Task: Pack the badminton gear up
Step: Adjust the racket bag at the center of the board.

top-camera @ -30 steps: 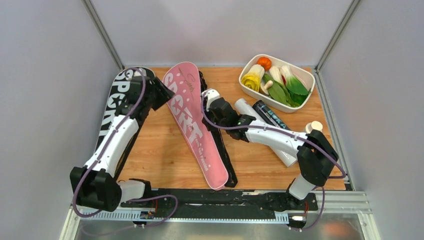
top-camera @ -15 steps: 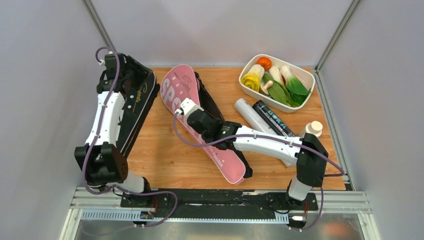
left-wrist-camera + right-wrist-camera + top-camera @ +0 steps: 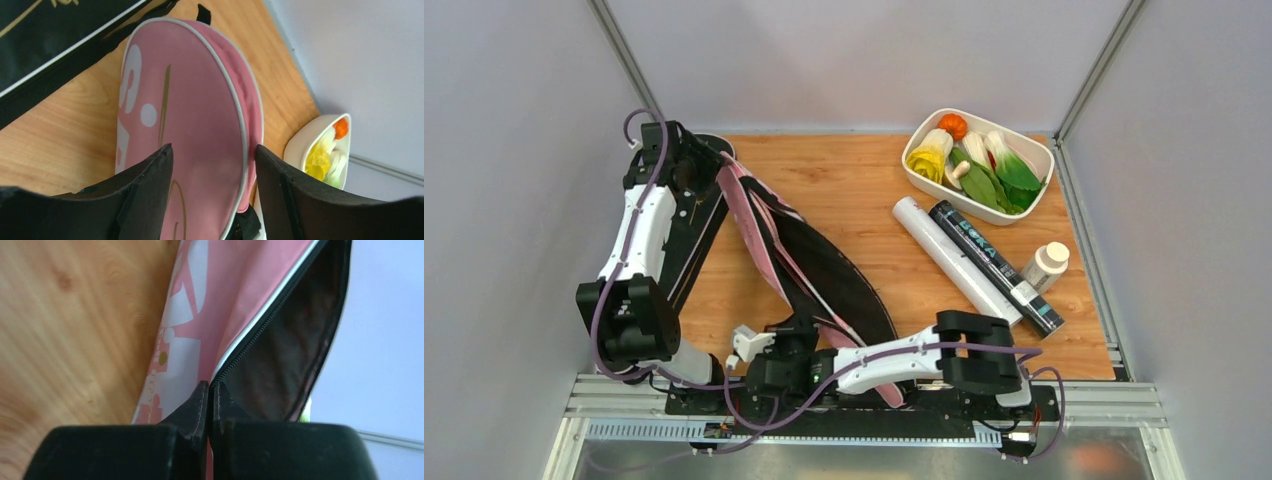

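Observation:
The pink "SPORT" cover (image 3: pixel 759 235) lies slanted across the table with its upper flap raised, so the dark inside (image 3: pixel 829 270) shows. My right gripper (image 3: pixel 809 335) is low at the near edge and shut on the flap's zip edge (image 3: pixel 235 352). At the far left my left gripper (image 3: pixel 702 165) hovers open over the cover's rounded head (image 3: pixel 200 110), one finger (image 3: pixel 145 190) on each side. The black cover (image 3: pixel 692 225) lies under the left arm. A white tube (image 3: pixel 949 262) and a black tube (image 3: pixel 996 265) lie side by side to the right. No racket or shuttlecock shows.
A white bowl (image 3: pixel 1034 195) of toy vegetables stands at the back right. A small white bottle (image 3: pixel 1046 266) stands by the tubes' right side. Grey walls close in the table on the left, back and right.
My right gripper has pulled the pink cover's zip edge from mid-table to the near edge, lifting the flap open. The left arm has shifted slightly onto the pink cover's head.

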Controlling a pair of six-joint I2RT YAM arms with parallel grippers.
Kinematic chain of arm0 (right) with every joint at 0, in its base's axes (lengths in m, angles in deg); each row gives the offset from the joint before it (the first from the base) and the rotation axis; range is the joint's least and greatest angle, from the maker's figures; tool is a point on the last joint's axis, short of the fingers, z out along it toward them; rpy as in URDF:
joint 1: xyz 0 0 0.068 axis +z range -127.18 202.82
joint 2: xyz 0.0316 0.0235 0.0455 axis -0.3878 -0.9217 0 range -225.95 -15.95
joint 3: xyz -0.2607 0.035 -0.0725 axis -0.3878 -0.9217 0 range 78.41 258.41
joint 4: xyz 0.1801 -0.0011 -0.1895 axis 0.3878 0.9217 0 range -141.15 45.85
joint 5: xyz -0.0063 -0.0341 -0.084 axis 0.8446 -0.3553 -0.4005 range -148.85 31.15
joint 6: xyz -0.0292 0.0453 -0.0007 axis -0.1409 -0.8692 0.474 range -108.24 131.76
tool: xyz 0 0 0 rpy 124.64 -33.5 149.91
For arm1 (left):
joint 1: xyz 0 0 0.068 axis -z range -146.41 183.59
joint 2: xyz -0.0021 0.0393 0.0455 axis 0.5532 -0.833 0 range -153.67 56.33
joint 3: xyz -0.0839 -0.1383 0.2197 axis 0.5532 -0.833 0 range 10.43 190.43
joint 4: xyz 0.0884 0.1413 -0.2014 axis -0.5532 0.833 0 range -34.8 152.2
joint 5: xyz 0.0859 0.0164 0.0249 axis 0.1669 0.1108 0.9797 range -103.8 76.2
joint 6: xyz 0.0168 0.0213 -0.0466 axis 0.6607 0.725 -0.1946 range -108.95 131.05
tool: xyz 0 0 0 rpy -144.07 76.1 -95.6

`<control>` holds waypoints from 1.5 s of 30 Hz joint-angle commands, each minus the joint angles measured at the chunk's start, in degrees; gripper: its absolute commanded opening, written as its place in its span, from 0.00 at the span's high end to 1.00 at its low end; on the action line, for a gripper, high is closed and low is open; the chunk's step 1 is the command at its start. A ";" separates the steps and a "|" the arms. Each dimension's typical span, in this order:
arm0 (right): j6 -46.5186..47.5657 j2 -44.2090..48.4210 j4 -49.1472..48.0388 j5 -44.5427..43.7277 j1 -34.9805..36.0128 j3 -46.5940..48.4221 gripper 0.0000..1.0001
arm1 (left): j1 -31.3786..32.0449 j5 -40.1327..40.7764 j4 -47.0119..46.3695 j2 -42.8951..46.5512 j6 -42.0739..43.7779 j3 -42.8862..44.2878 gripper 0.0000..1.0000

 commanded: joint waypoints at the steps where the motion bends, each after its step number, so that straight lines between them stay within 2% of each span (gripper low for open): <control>1: -2.50 -5.05 -0.22 -4.25 2.30 -0.20 1.00 | -1.35 -2.71 -0.68 1.25 -0.37 -5.05 0.31; 7: -6.46 -5.75 2.11 -2.67 3.41 0.07 1.00 | -2.31 -2.85 6.76 1.59 -0.72 -3.49 0.31; 18: -7.97 -4.94 2.53 -3.61 4.81 -1.99 1.00 | -3.38 -3.15 10.66 3.00 -3.68 1.90 0.29; 23: -8.93 -4.40 2.58 -4.14 5.03 -2.51 1.00 | -3.43 -1.38 14.31 3.61 -4.14 1.31 0.29; 27: -9.54 -3.66 2.63 -4.22 5.41 -3.06 1.00 | -3.43 -3.71 13.53 4.04 -3.84 -0.14 0.29; 36: -11.04 -2.75 2.73 -3.62 5.18 -3.16 1.00 | -3.39 -4.91 7.82 11.69 -5.67 -4.49 0.32; 41: -12.61 -2.11 2.70 -3.39 4.81 -3.46 1.00 | -3.43 -5.47 7.94 10.81 -4.41 -8.17 0.34; 45: -13.56 -0.97 2.75 -3.50 4.17 -4.68 1.00 | -3.41 -4.18 8.46 9.45 -2.37 -7.87 0.36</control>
